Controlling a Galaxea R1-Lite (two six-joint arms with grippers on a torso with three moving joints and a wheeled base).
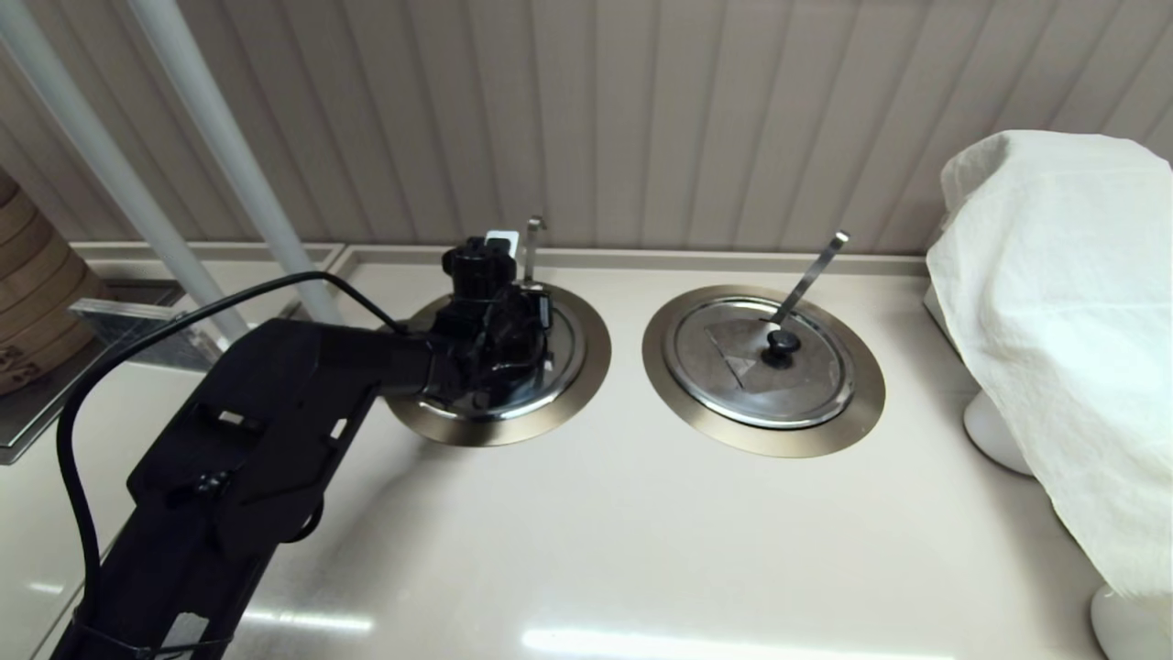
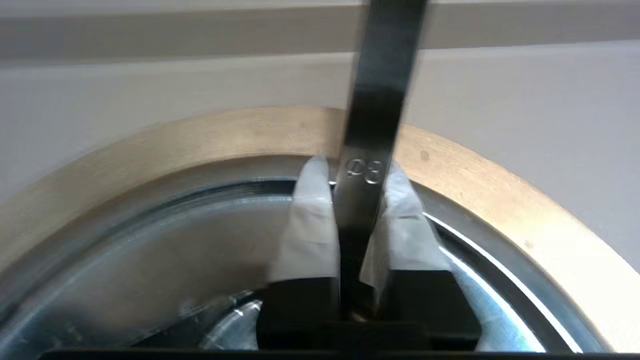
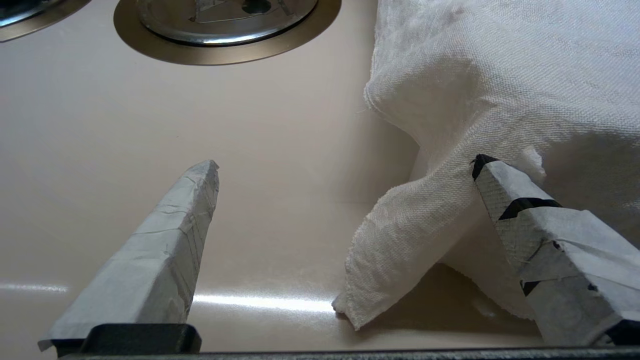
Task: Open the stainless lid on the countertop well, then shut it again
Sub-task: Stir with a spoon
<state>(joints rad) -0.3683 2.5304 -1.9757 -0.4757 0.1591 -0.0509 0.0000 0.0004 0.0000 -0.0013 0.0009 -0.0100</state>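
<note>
The stainless lid [image 1: 566,341] sits in the left countertop well, ringed by the bronze-grey flange [image 1: 597,353]. Its straight utensil handle [image 1: 532,246] rises at the back edge. My left gripper [image 1: 498,341] is over the lid's centre and hides the knob in the head view. In the left wrist view the left gripper [image 2: 357,170] has its white-taped fingers [image 2: 310,220] drawn close together on either side of the handle, above the lid [image 2: 150,240] and the flange [image 2: 200,135]. My right gripper [image 3: 345,162] is open and low over the countertop.
The twin lid [image 1: 733,362] with a black knob [image 1: 782,343] and slanted handle [image 1: 811,268] lies in the right ring [image 1: 861,403]. A white cloth [image 1: 1054,321] covers objects at far right, its corner [image 3: 400,240] between the right fingers. Bamboo steamers [image 1: 27,293] and white poles [image 1: 229,165] stand on the left.
</note>
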